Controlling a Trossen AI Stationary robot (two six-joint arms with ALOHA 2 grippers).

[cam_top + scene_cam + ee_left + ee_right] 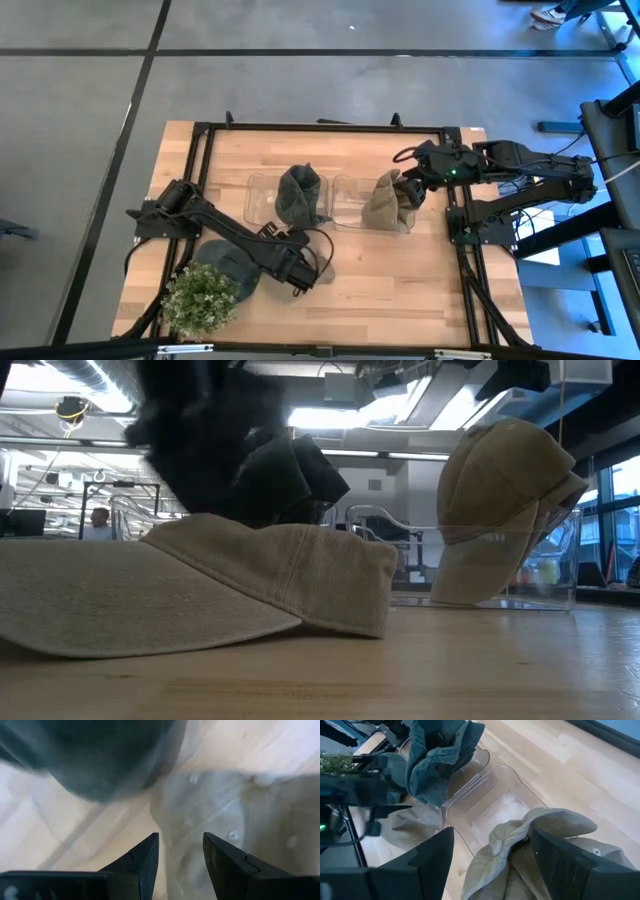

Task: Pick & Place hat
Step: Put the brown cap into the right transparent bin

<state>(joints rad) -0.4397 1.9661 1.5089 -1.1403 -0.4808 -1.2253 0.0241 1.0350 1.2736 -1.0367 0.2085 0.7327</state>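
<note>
The tan hat (pixel 384 203) sits in the right clear bin (pixel 350 185) at frame centre (right gripper (pixel 414 192) jaws spread above it). The left bin (pixel 258 190) holds a green hat (pixel 301 194). The left gripper (pixel 303 272), lower left, hovers with jaws apart over a beige cap (pixel 200 585) on the bench (pixel 400 290).

On the pale wooden counter (pixel 400 270) two clear plastic bins stand side by side near the middle. The left clear bin (pixel 258 200) holds a dark green cloth hat (pixel 302 195); the right clear bin (pixel 350 200) holds a tan cloth hat (pixel 384 203), draped over its right end. The right gripper (pixel 412 192) is above that tan hat, jaws spread. Nearer the front edge, left of centre, a beige cloth cap (pixel 200 585) lies flat, with the left gripper (pixel 303 270) above it, jaws apart. A small green potted plant (pixel 200 298) stands at the front left corner, just beside a dark grey hat (pixel 228 262).
</note>
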